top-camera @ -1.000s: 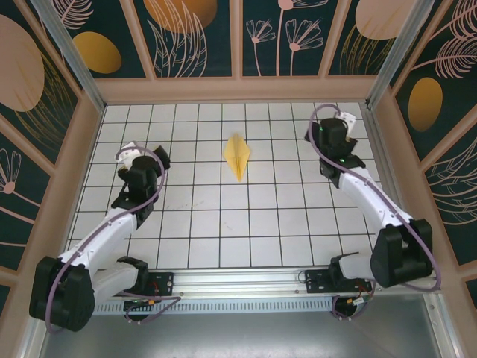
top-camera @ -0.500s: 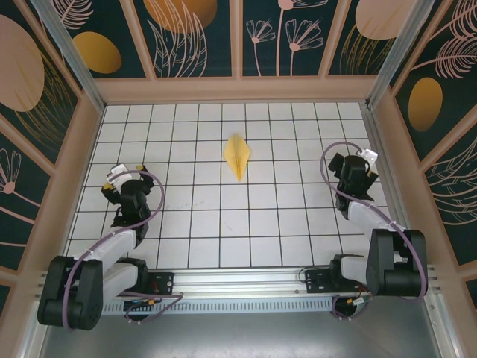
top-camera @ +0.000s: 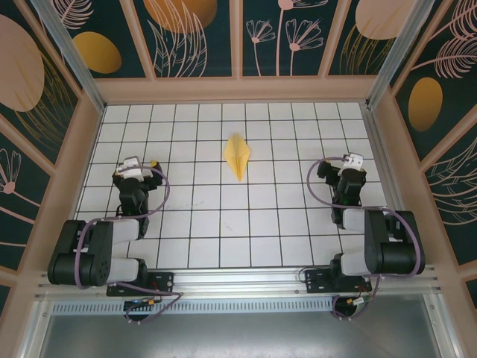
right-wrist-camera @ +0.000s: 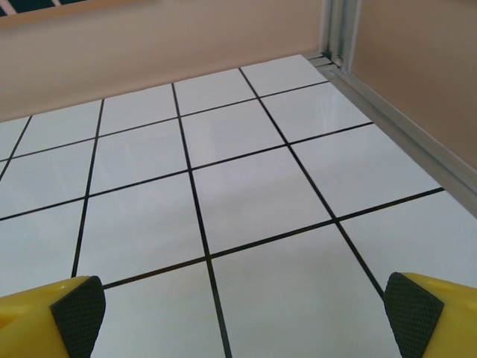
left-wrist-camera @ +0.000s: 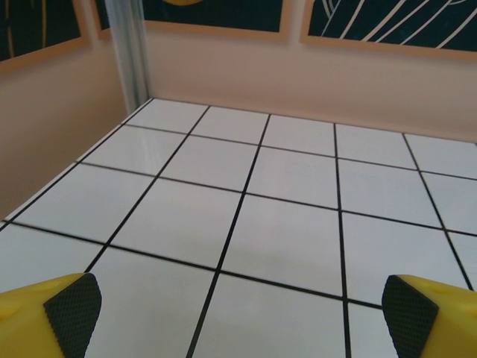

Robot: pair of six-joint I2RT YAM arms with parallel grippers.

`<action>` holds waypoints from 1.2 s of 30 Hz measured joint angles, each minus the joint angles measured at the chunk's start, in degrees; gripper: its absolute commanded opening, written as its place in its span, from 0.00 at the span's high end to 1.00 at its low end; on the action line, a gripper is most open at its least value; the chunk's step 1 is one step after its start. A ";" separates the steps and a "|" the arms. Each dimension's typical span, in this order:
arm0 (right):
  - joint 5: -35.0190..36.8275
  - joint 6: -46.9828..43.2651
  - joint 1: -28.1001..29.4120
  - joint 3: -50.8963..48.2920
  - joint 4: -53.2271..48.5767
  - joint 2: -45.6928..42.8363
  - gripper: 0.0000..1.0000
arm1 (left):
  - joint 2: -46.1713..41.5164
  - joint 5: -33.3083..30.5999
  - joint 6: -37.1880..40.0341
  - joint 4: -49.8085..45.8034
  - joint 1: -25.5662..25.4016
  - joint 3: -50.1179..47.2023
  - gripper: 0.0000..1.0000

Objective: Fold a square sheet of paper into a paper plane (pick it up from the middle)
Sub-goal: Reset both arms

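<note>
The paper plane [top-camera: 238, 156] lies flat on the white-tiled bench [top-camera: 246, 224], in the upper centre of the top external view, well apart from both arms. The left gripper [left-wrist-camera: 240, 312] sits at the left of the tiled area; its jaws are spread wide, its black pads [left-wrist-camera: 73, 313] are at the lower corners of the left wrist view, and nothing but bare tile lies between them. The right gripper [right-wrist-camera: 246, 312], at the right of the tiled area, is likewise spread wide and holds nothing.
</note>
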 measured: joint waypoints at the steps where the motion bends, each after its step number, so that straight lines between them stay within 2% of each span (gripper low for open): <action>1: -0.61 -0.20 0.00 -0.31 1.49 0.57 0.01 | 0.50 1.07 0.33 0.50 0.42 0.39 0.02; 8: -2.73 -1.29 0.00 -0.72 9.20 5.84 0.01 | 6.86 5.77 0.92 5.86 2.97 1.40 0.02; 14: -4.15 -1.68 0.00 -2.78 14.64 7.72 0.01 | 7.78 7.65 0.92 9.66 3.45 1.01 0.01; 18: -4.57 -1.70 0.00 -2.93 15.89 7.80 0.01 | 9.31 8.07 0.92 15.52 3.45 -1.99 0.01; 22: -5.03 -1.70 0.00 -2.93 16.52 7.80 0.01 | 9.64 7.61 0.87 17.46 3.45 -2.71 0.02; 28: -5.05 -1.70 0.00 -2.93 16.57 7.80 0.01 | 9.66 5.18 0.63 17.92 3.45 -2.71 0.02; 36: -5.05 -1.68 0.00 -2.93 16.57 7.80 0.01 | 9.66 8.33 1.01 17.40 3.45 -1.75 0.02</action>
